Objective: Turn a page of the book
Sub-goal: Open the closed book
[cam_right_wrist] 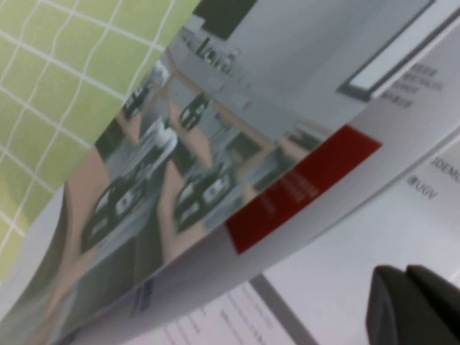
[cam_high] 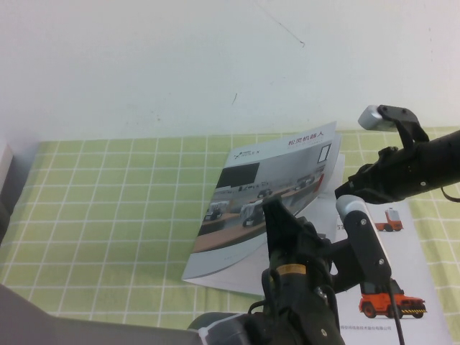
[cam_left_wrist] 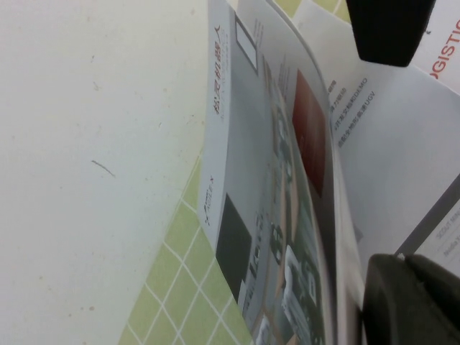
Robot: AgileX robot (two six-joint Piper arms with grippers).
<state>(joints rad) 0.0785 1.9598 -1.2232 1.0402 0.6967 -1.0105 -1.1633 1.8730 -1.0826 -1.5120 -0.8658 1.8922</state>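
The book (cam_high: 392, 277) lies on the green checked cloth, its white inner pages with red vehicle photos facing up. Its outer page (cam_high: 266, 180), printed with the robots-on-desks photo, is lifted and arched over them; it also shows as page (cam_left_wrist: 269, 187) and page (cam_right_wrist: 215, 136). My left gripper (cam_high: 271, 210) reaches up at the raised page's near edge, its fingers (cam_left_wrist: 410, 302) pressed together on the inner-page side. My right gripper (cam_high: 338, 190) hovers by the page's right corner, fingers (cam_right_wrist: 413, 302) shut over the white inner sheet, holding nothing.
The green checked cloth (cam_high: 108, 215) covers the table up to a white wall (cam_high: 180, 65) close behind the book. A grey object (cam_high: 6, 180) stands at the far left edge. The right arm's camera housing (cam_high: 374, 116) sticks up above the book's far right corner.
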